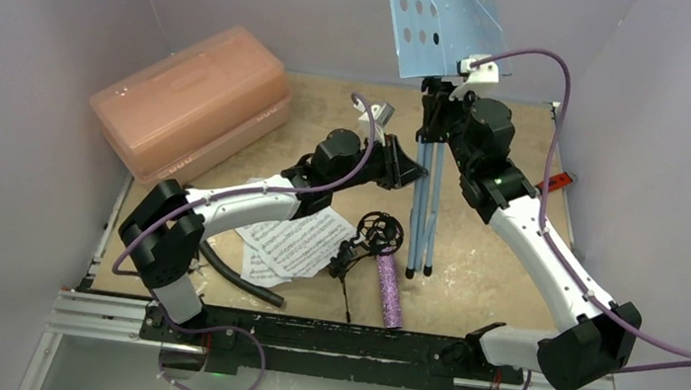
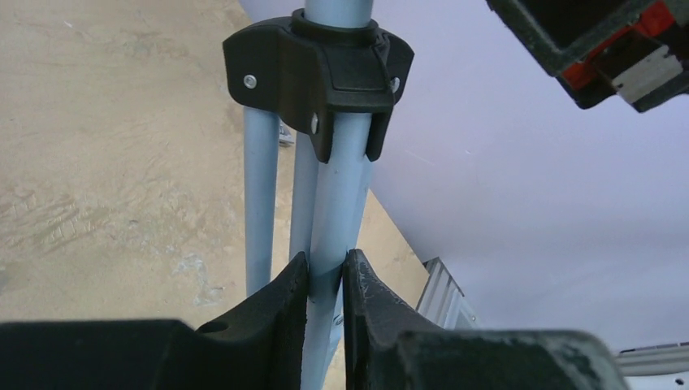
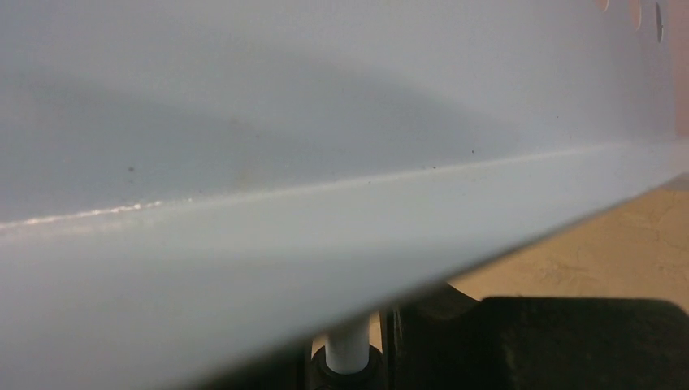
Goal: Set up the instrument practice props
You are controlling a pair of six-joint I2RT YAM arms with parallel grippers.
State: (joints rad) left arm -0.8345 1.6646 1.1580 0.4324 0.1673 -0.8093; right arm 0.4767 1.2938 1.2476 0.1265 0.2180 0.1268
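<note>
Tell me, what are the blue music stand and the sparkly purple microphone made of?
The music stand looks like thin painted metal: a flat, matte blue sheet punched with round holes, on smooth tube legs. The microphone looks like plastic coated in purple glitter; that's a guess.

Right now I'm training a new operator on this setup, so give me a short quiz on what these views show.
1. True or false: the microphone sits in the ring of the mic stand.
2. The left gripper pinches: A) sheet music, B) a music stand leg, C) hose.
3. Are the music stand legs spread or folded?
Key: 1 false, the microphone lies beside the mic stand; 2 B; 3 folded.
</note>
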